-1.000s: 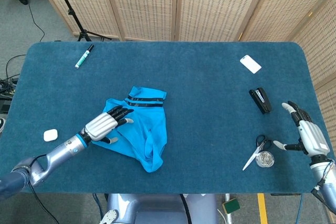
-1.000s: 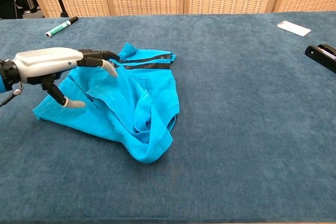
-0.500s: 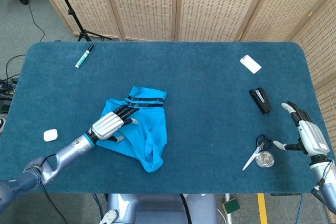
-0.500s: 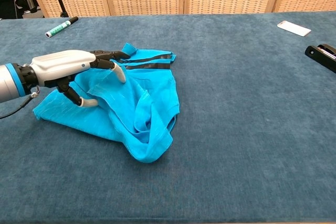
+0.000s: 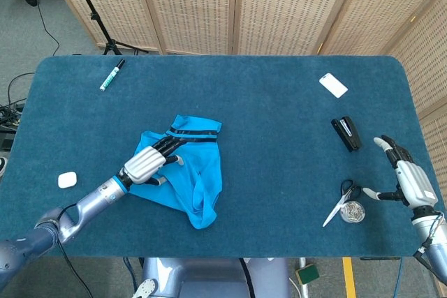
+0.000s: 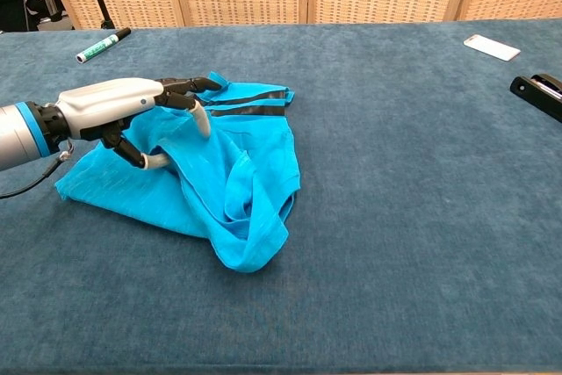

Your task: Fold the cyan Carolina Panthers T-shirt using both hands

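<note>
1. the cyan t-shirt (image 5: pixel 188 170) lies crumpled in a loose heap on the left half of the dark blue table (image 5: pixel 279 137), with two black stripes on the edge farthest from the robot and a rolled fold hanging toward the near edge
2. the left hand (image 5: pixel 148 161) reaches in over the shirt's left part; its fingers (image 6: pixel 189 98) are spread and curved, stretched toward the striped edge, and the thumb curls down to the cloth
3. in the chest view the left hand (image 6: pixel 118 104) has no cloth clearly pinched; the thumb tip touches the fabric; whether the other fingertips touch it cannot be told
4. the right hand (image 5: pixel 408 176) is at the far right edge of the table, well apart from the shirt, fingers apart and holding nothing; it shows only in the head view
5. scissors (image 5: pixel 340 202) lie just beside a small round clear container (image 5: pixel 354 211) near the right hand
6. a black stapler (image 5: pixel 346 133) lies farther up the right side, with a white phone (image 5: pixel 333 85) beyond it
7. a green marker (image 5: pixel 111 75) rests near the far left corner
8. a small white case (image 5: pixel 66 180) sits near the left edge, beside the left forearm
</note>
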